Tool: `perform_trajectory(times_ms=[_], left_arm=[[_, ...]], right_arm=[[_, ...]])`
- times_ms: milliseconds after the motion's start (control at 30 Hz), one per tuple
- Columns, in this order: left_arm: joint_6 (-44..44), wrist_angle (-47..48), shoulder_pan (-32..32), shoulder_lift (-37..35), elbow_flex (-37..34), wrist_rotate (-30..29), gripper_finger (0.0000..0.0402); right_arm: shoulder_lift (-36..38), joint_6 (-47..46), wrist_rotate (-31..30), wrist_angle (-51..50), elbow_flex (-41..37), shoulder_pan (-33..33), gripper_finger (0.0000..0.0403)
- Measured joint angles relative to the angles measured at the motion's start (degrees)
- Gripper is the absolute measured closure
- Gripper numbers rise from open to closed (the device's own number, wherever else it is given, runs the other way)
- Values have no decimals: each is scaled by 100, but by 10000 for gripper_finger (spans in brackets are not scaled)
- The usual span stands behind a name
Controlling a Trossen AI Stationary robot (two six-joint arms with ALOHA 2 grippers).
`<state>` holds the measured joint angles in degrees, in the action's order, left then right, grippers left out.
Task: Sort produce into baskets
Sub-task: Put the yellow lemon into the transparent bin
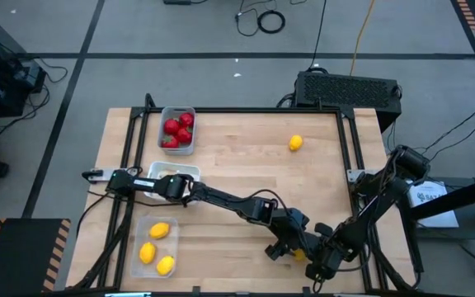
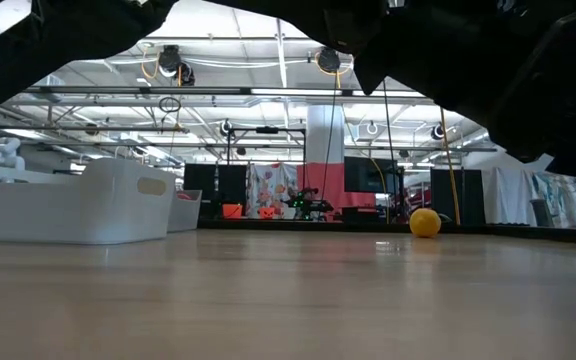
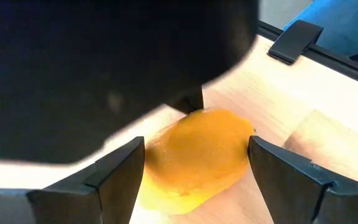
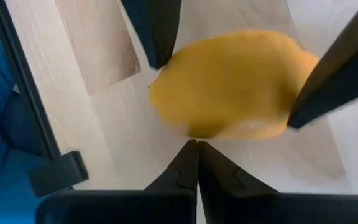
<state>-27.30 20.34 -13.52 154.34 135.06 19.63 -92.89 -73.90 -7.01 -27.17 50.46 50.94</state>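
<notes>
A yellow lemon [image 3: 197, 158] lies on the counter [image 1: 237, 157] near its front edge, directly between my left tool's [image 3: 194, 171] spread fingers, long axis across the gap. My right tool [image 4: 197, 155], pressed together, touches its far side.

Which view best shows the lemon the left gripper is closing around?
The left wrist view: the lemon fills the gap between the left gripper's open fingers. The right wrist view shows it just beyond the shut right gripper. From above, the arms nearly hide it; the low view misses it.
</notes>
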Motion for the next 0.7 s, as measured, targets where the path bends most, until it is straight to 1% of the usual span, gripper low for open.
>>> perform_trajectory(times_ms=[367, 467, 567, 700], left_arm=[[6, -33, -11, -73, -12, -25, 116], [178, -85, -11, -124, -20, -86, 116], [477, -90, -26, -197, -24, -401, 116], [290, 160, -83, -276, -20, -608, 116]], right_arm=[[78, -135, -67, -216, 0, 89, 403], [78, -186, -85, -300, 4, 89, 403], [78, -195, -82, -349, 4, 89, 402], [78, -195, -174, -340, 4, 89, 402]])
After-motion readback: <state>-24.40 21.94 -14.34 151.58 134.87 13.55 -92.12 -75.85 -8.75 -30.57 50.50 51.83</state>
